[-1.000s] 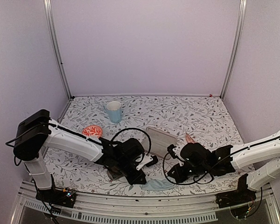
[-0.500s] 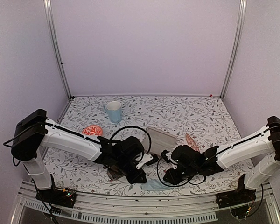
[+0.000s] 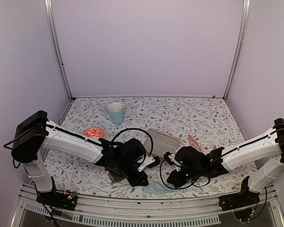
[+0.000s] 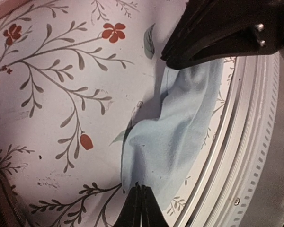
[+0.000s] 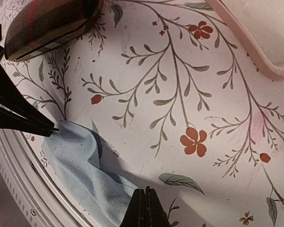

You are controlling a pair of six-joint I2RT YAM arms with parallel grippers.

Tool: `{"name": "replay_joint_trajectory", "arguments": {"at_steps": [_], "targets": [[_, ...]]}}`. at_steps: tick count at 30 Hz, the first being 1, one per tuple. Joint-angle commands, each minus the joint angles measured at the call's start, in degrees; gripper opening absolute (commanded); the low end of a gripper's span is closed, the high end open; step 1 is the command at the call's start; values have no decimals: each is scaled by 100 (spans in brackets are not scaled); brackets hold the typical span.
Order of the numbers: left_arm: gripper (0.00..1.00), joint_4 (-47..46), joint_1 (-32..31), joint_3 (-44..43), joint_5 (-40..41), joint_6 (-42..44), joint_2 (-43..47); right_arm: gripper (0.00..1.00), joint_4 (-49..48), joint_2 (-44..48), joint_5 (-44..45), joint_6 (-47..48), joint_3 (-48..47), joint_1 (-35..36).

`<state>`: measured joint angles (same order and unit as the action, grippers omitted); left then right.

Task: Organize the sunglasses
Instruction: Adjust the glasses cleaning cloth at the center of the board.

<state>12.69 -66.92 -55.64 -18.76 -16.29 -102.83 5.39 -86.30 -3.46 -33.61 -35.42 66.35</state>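
From above, we see both arms reaching low over the floral table (image 3: 203,116), their tips meeting at its near edge. The left gripper (image 3: 143,181) and the right gripper (image 3: 172,182) sit at opposite ends of a light blue cloth (image 3: 157,188). A brown case (image 3: 114,176) lies partly under the left arm. Farther back stand a blue cup (image 3: 116,113) and an orange bowl (image 3: 93,133), with a pink case (image 3: 163,139) between the arms. Just right of that case lies a small pinkish-tan shape (image 3: 194,141) that we take for the pale-framed sunglasses, though it is too small to be sure. We cannot find the black wire pair in any view.

In the left wrist view, the left gripper (image 4: 141,201) is clenched, its fingers pressed together on the near edge of the cloth (image 4: 175,137). The cloth runs in folds up to the right gripper (image 4: 164,53), whose closed tip meets its far end. The table's metal rail (image 4: 246,142) curves past on the right.

In the right wrist view, the right gripper (image 5: 144,203) is likewise clamped tight on the cloth (image 5: 80,161). The left gripper (image 5: 52,127) pinches the opposite corner, where the fabric lifts and casts a shadow. The brown case (image 5: 52,21), crossed by a red band, lies at top left, and the rim of the pink case (image 5: 260,33) shows at top right. No sunglasses appear in either wrist view
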Motion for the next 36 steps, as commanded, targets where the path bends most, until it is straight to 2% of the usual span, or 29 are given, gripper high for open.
{"name": "replay_joint_trajectory", "arguments": {"at_steps": [1,7,17,25,36], "targets": [[7,-80,27,70,73,30,144,0,44,463,187,-4,45,-47],[16,-263,97,73,77,8,226,0,88,1011,249,-13,220,-238],[25,-554,420,19,-97,18,302,0,396,1178,541,81,285,-448],[27,-605,598,-368,-382,158,-123,0,760,1011,939,116,220,-498],[27,-860,633,-1094,-796,516,-930,0,563,1053,818,152,411,-509]]}}
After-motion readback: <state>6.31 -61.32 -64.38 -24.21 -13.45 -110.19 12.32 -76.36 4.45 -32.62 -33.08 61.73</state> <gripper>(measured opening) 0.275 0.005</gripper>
